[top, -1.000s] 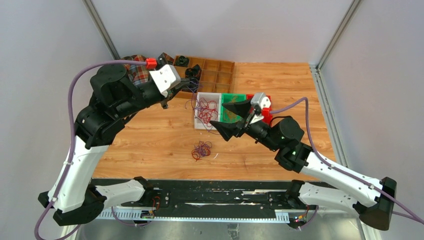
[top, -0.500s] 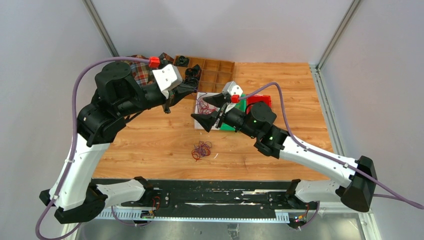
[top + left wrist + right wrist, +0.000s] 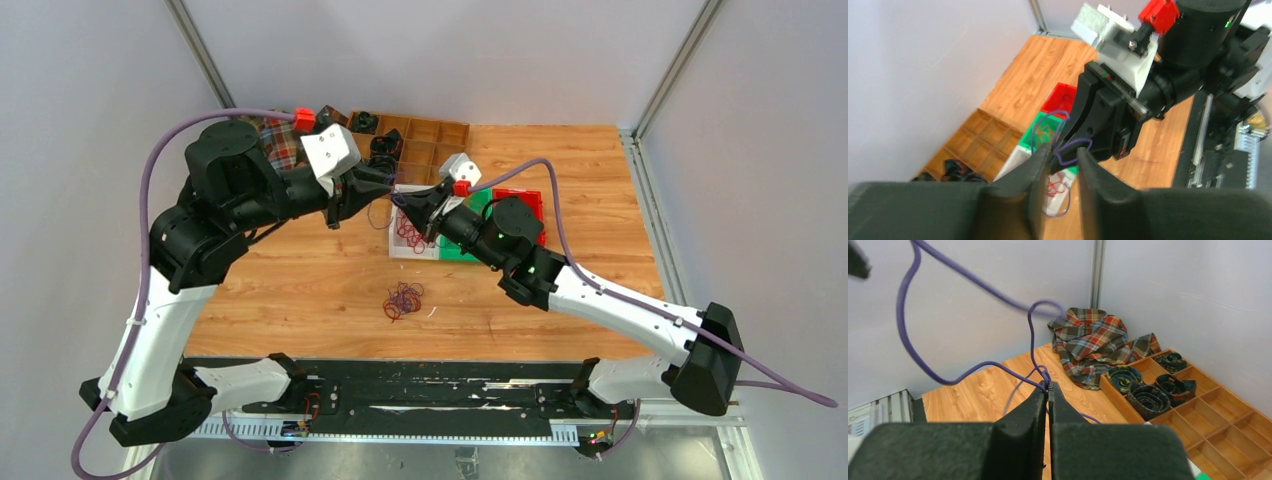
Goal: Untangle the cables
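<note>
Now the right gripper (image 3: 407,202) has swung left from over the green tray (image 3: 459,251) and red tray (image 3: 523,201) and sits tip to tip with the left gripper (image 3: 386,186), above the far edge of the white tray (image 3: 394,246). A second ago the right jaws stood wide apart. They are now pressed together on a purple cable (image 3: 983,284), which enters right at their tips and loops away through the air in the right wrist view. The left jaws, shut a moment ago, have parted to a narrow gap. In the left wrist view a small loop of the purple cable crosses that gap at the tips of the left gripper (image 3: 1064,150); whether they still pinch it I cannot tell. Loose red cables (image 3: 412,228) lie in the white tray under both grippers. A small tangled bundle (image 3: 403,299) of red and purple strands rests where it was on the bare worktop (image 3: 300,270), nearer the arm bases.
</note>
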{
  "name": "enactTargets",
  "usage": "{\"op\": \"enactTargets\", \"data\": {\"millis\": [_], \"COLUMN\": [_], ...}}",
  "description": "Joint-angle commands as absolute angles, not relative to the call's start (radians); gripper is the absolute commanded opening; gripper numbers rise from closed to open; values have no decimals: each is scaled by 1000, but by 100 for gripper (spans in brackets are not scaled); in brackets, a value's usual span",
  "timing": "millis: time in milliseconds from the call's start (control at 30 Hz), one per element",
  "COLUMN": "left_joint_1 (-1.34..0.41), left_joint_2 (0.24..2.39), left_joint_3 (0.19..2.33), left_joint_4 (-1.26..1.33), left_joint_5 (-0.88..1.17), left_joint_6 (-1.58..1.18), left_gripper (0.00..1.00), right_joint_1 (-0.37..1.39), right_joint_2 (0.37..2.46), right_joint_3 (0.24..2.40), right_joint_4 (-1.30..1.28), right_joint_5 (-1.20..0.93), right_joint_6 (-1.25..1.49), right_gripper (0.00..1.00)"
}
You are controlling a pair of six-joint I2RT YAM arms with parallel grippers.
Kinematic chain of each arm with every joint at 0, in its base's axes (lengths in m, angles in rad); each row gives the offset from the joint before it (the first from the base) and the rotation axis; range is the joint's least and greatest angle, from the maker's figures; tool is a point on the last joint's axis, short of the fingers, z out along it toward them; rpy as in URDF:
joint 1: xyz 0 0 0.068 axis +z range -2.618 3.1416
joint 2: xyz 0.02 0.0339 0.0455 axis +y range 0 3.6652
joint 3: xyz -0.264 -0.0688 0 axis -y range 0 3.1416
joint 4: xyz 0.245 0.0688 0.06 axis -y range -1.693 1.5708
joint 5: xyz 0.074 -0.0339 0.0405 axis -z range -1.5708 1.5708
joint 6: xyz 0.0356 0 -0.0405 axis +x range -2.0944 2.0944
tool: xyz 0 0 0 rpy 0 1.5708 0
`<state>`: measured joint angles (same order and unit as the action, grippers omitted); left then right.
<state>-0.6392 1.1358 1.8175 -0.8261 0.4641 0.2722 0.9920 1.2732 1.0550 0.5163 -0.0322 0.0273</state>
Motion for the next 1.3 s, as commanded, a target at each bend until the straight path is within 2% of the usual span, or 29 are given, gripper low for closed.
{"op": "enactTargets", "data": {"millis": [0, 67, 200, 400, 700, 1067, 1267], "left_joint_1": [-647, -646, -647, -646, -645, -644, -643], "left_joint_2": [1141, 1158, 1178, 1188, 1188, 1167, 1168], "left_joint_3": [1810, 1818, 1809, 1771, 1708, 1660, 1663], "left_joint_4": [-852, -876, -919, -1002, -1069, -1067, -1067], "left_joint_5": [374, 303, 208, 138, 93, 91, 62], "left_joint_6": [303, 333, 403, 472, 471, 503, 491], "left_gripper": [41, 67, 99, 98, 98, 98, 98], "right_joint_1": [934, 885, 770, 582, 435, 405, 405], "right_joint_2": [1204, 1163, 1058, 957, 1014, 981, 995], "right_joint_3": [1038, 997, 911, 813, 778, 1134, 1185], "right_joint_4": [489, 448, 351, 197, 203, 182, 162], "right_joint_5": [2, 4, 86, 162, 187, 77, 73], "right_joint_6": [75, 115, 170, 191, 203, 136, 109], "right_gripper": [1, 1, 1, 1, 1, 1, 1]}}
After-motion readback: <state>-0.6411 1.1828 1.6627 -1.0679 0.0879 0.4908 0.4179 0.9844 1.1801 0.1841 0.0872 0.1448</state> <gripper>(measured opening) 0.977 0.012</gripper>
